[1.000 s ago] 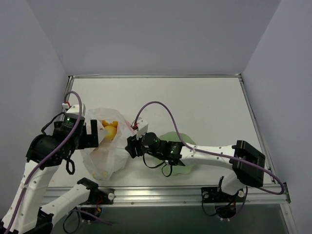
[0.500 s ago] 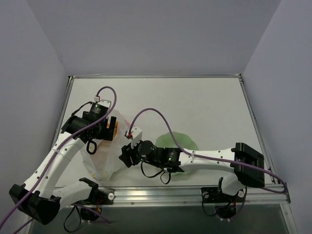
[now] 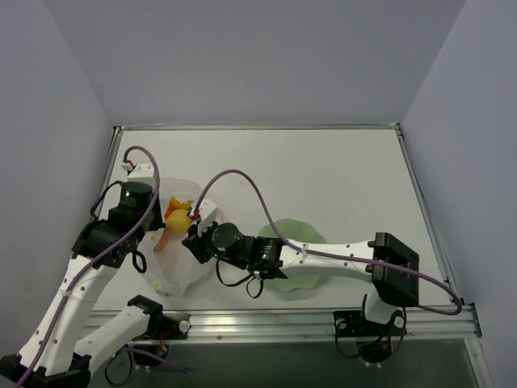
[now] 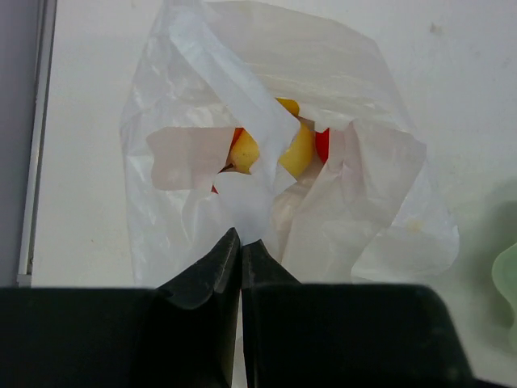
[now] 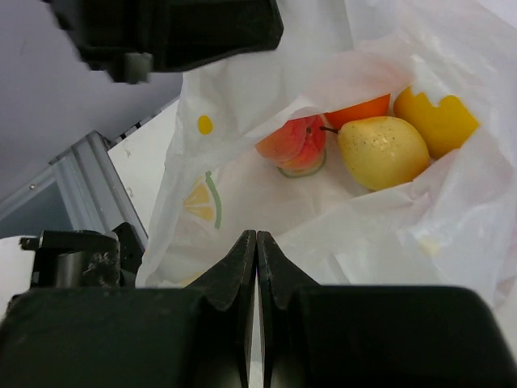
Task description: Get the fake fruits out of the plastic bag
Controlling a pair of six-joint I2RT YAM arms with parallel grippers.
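fake fruits in plastic bag, plate to its right

One plastic bag. Four fake fruits show inside it: one yellow pear, one pink-orange peach, one orange ball, one further yellow fruit. One pale green plate. Two hands: left hand, right hand.

Crinkled translucent plastic bag, glossy plastic fruits, matt white table
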